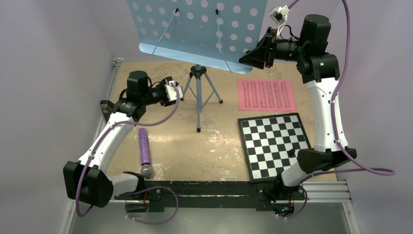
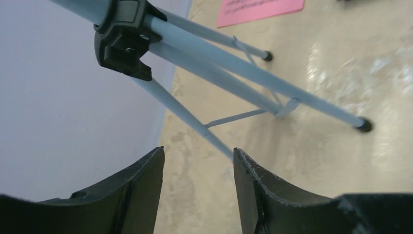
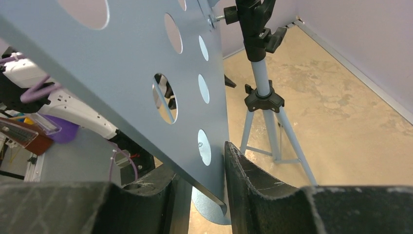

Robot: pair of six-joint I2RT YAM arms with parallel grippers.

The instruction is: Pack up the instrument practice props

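The light-blue perforated music stand [image 1: 195, 29] rises at the back middle of the table on its tripod legs [image 1: 198, 92]. My right gripper [image 1: 246, 59] is shut on the lower right corner of the stand's desk [image 3: 122, 58], the panel edge pinched between the jaws [image 3: 199, 158]. My left gripper [image 1: 176, 91] hangs open just left of the tripod. In the left wrist view nothing sits between its fingers [image 2: 198, 151], and a tripod leg [image 2: 253, 73] runs past just beyond them. A pink sheet-music page [image 1: 266, 94] lies flat at the back right.
A black-and-white checkered board [image 1: 275, 145] lies front right with a small dark thing [image 1: 291, 152] on it, too small to tell. A purple glittery microphone [image 1: 144, 151] lies front left beside my left arm. Walls close off the left and back.
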